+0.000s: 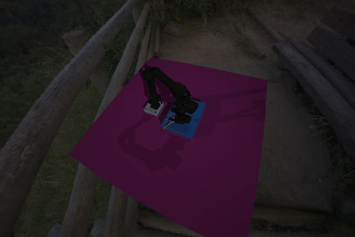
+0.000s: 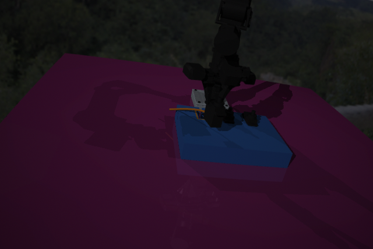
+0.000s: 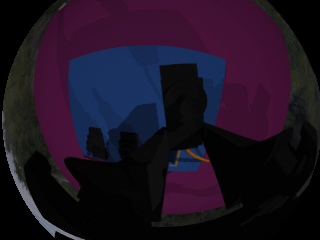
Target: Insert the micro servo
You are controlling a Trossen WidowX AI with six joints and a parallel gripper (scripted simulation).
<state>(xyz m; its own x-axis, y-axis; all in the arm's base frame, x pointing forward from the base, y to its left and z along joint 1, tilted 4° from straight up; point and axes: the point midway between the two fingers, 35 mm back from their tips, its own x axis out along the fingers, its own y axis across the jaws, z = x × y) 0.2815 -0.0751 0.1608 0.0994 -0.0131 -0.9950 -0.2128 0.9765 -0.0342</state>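
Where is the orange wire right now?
In the exterior view, the orange wire sticks out leftward over the blue deck's back-left corner, trailing from the tool just in front of the grey base.

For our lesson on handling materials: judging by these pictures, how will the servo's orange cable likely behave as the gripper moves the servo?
The orange cable is thin and curves out past the blue deck, so it is probably floppy and will trail. It looks light, unlikely to tug the micro servo in the gripper. It may snag on the deck's edge.
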